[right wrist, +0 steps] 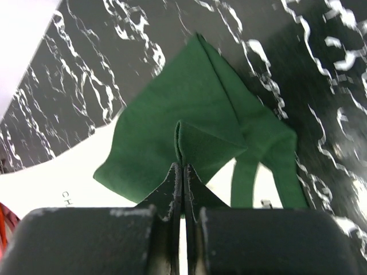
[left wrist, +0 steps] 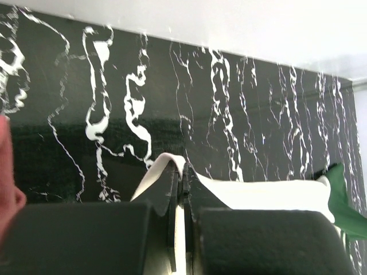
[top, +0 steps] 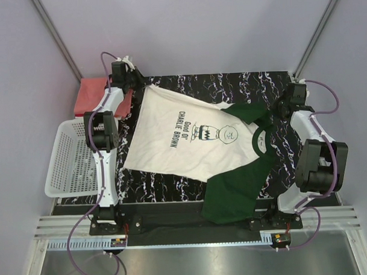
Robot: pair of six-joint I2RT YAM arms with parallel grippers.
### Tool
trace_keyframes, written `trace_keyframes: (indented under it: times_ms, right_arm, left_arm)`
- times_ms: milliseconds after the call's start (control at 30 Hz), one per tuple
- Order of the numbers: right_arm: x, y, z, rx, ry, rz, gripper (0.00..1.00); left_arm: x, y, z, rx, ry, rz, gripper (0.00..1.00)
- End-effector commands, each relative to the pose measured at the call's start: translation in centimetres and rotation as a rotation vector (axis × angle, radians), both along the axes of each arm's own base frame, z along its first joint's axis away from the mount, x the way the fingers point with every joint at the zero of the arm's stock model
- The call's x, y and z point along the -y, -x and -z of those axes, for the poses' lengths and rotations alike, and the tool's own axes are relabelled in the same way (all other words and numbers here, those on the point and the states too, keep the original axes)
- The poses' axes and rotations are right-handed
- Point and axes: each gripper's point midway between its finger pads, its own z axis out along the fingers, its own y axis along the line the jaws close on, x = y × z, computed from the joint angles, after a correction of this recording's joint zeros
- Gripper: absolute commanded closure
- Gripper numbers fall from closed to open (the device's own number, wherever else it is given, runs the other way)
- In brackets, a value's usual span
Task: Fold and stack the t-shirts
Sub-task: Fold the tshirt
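Observation:
The cream-white t-shirt [top: 183, 137], with dark chest lettering and dark green sleeves, lies spread slantwise on the black marbled table [top: 173, 186]. My left gripper [top: 140, 83] is at the back left, shut on the shirt's cream hem corner [left wrist: 172, 163]. My right gripper [top: 274, 110] is at the right, shut on a fold of the far green sleeve [right wrist: 195, 109]. The other green sleeve [top: 236, 187] reaches the table's front edge. The salmon-red t-shirt [top: 94, 95] lies folded at the back left corner, behind the left arm.
A white plastic mesh basket [top: 70, 159] stands on the table's left side, beside the left arm. Pale walls close in the back and both sides. A metal rail [top: 193, 234] runs along the near edge by the arm bases.

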Motion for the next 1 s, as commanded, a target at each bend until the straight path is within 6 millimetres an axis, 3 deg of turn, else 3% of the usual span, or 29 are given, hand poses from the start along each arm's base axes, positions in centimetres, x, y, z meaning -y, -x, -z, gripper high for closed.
trace_keyframes:
  times_ms: [0, 233, 367, 500, 600, 700, 800, 967]
  right_arm:
    - [-0.1, 1.2, -4.6, 0.108, 0.009, 0.004, 1.00]
    - [1.1, 5.3, -3.9, 0.015, 0.056, 0.090, 1.00]
    - [-0.1, 6.6, -4.5, 0.036, 0.018, 0.053, 1.00]
    - [-1.7, 8.3, -2.7, 0.002, -0.064, 0.033, 1.00]
    - [-2.4, 10.7, 0.2, -0.047, -0.101, 0.049, 1.00]
    - [-3.1, 11.8, 0.6, -0.040, -0.111, 0.036, 1.00]
    - [-3.4, 13.2, 1.7, -0.058, -0.113, 0.037, 1.00]
    - [-3.8, 14.2, 1.9, -0.049, -0.139, 0.040, 1.00]
  left_arm:
    - [0.2, 0.8, -3.5, 0.055, 0.005, 0.054, 1.00]
    - [-0.5, 3.3, -3.4, -0.012, -0.065, 0.065, 1.00]
    - [-0.9, 4.4, -3.2, -0.031, -0.102, 0.070, 1.00]
    - [-1.2, 5.1, -3.3, -0.031, -0.131, 0.071, 1.00]
    - [-1.5, 5.6, -2.1, -0.063, -0.154, 0.071, 1.00]
    - [-1.9, 6.1, -1.2, -0.085, -0.178, 0.062, 1.00]
    - [-2.1, 6.6, -1.7, -0.077, -0.203, 0.061, 1.00]
    - [-3.0, 7.6, -0.9, -0.100, -0.256, 0.050, 1.00]
